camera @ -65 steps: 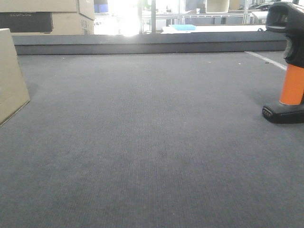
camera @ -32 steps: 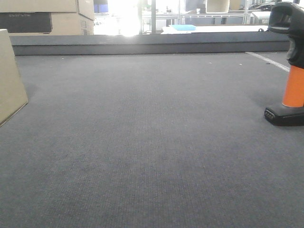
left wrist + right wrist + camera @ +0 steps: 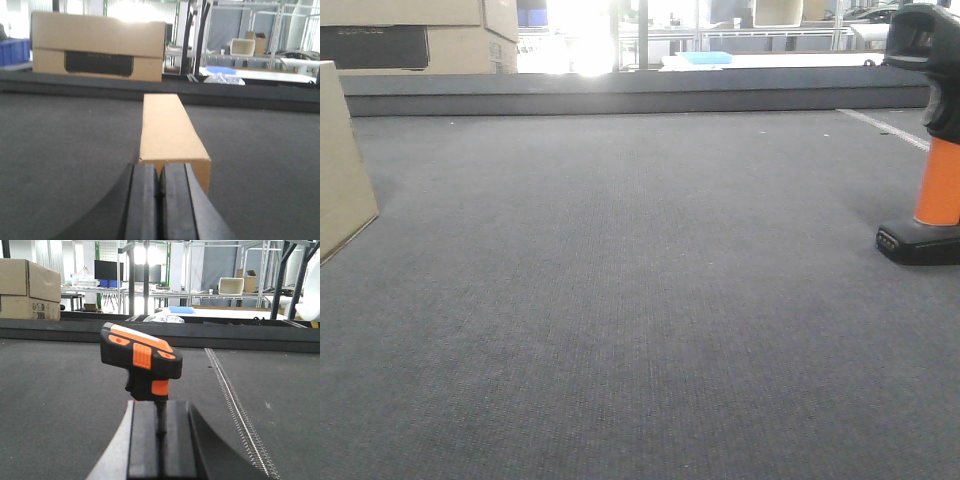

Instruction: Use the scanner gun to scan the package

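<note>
1. Since the earliest front view, both task objects have shifted slightly towards the frame edges. Over the last half-second nothing moves.
2. Left claw: pads pressed together, holding nothing. The plain tan, slim cardboard package lies end-on on the dark grey carpeted tabletop, straight ahead of the tips and close to them.
3. Right claw: pads likewise together, empty. The black-headed, orange-handled scanner gun stands upright straight ahead, near the tips.
4. Handling, judged: the package is probably light and stiff, so once the claw is opened, pinch it across its narrow width. The scanner gun looks like hard, smooth plastic and seems top-heavy, so take it by the orange handle below the head.
</note>
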{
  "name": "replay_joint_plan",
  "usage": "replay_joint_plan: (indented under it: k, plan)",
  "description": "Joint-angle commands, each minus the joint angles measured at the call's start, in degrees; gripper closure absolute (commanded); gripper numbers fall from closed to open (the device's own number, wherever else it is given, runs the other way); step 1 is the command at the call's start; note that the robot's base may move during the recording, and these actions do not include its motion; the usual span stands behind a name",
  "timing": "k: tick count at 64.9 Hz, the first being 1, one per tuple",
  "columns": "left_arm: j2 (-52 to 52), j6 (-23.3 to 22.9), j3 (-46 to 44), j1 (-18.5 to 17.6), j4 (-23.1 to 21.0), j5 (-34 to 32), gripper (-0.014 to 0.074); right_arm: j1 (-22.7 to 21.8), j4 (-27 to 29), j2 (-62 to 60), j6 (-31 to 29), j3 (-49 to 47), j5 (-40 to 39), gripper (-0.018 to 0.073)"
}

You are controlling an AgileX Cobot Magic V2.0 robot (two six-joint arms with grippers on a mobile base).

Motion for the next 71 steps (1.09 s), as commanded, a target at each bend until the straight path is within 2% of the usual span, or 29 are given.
replay_joint_plan:
  k: [1,11,22,32,39,56,63,66,71]
  plan:
    - [0.51,0.10,-3.78,-0.50,-1.04,3.77,0.0707,-0.12,-0.23,-0.12,0.07,-0.03,-0.81,0.0722]
    - [5.79,0.21,-13.82,-0.50,-0.69,12.57,0.0707,-0.12,-0.23,-0.12,0.07,-0.03,-0.81,0.0722]
    - [16.73,0.65,-25.70,-0.50,-0.53,20.70,0.0707,-0.12,-0.23,-0.12,0.07,-0.03,-0.81,0.0722]
    - [33.09,0.65,-39.96,-0.50,-0.10,37.00,0.0707,-0.12,-0.23,-0.12,0.07,-0.03,-0.81,0.0722]
    - [42.25,0.65,-47.43,-0.50,-0.22,43.37,0.0707,-0.12,-0.23,-0.12,0.07,-0.03,-0.81,0.0722]
    - [56.89,0.65,-58.26,-0.50,-0.69,43.12,0.0707,-0.12,-0.23,-0.12,0.07,-0.03,-0.81,0.0722]
    - [62.36,0.65,-61.49,-0.50,-0.69,45.12,0.0703,-0.12,-0.23,-0.12,0.07,-0.03,-0.81,0.0722]
    - [64.41,0.65,-62.69,-0.50,-0.69,46.10,0.0666,-0.12,-0.23,-0.12,0.07,-0.03,-0.81,0.0722]
    - [66.69,0.65,-64.22,-0.50,-0.69,46.81,0.0521,-0.12,-0.23,-0.12,0.07,-0.03,-0.81,0.0722]
